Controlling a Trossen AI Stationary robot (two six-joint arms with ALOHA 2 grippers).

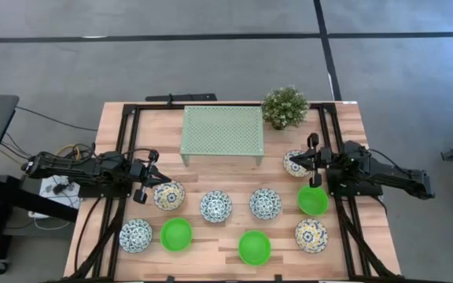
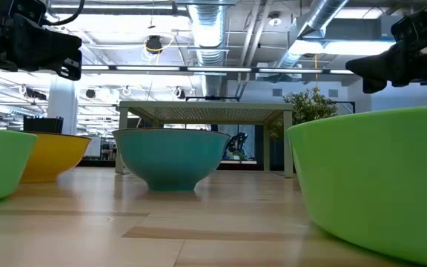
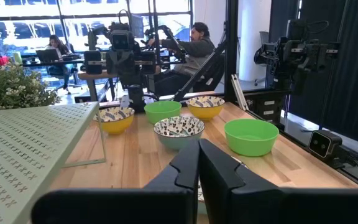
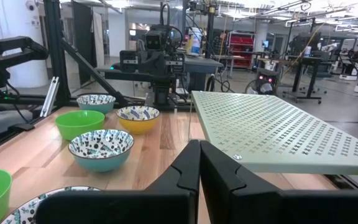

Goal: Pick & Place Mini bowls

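From where I stand, nothing has been lifted yet: all nine mini bowls sit on the wooden table (image 1: 211, 244), in front of the perforated green rack (image 1: 222, 132) and the small potted plant (image 1: 285, 105).

The left gripper (image 1: 145, 175) hovers at the table's nine o'clock edge, its two fingers pressed together with nothing between them, as the left wrist view shows. Just at its four o'clock sits a yellow-rimmed floral bowl (image 1: 168, 194). The right gripper (image 1: 314, 163) waits at three o'clock, fingers likewise closed and empty, with another floral bowl (image 1: 296, 163) touching or just beside it and a bright green bowl (image 1: 312, 200) just below.

Across the middle lie two blue floral bowls (image 1: 215, 206) (image 1: 265, 203). The front row holds a floral bowl (image 1: 135, 235), two green bowls (image 1: 176, 234) (image 1: 254, 247) and a last floral one (image 1: 311, 235).

I would judge this the very start. To do the first pick well, a gripper should open its fingers before descending, drop one finger inside the rim and one outside on the side away from neighbouring bowls, and pinch the wall firmly. The glazed bowls look slippery, so lift straight up. Where they should go I cannot tell; the rack seems likely.
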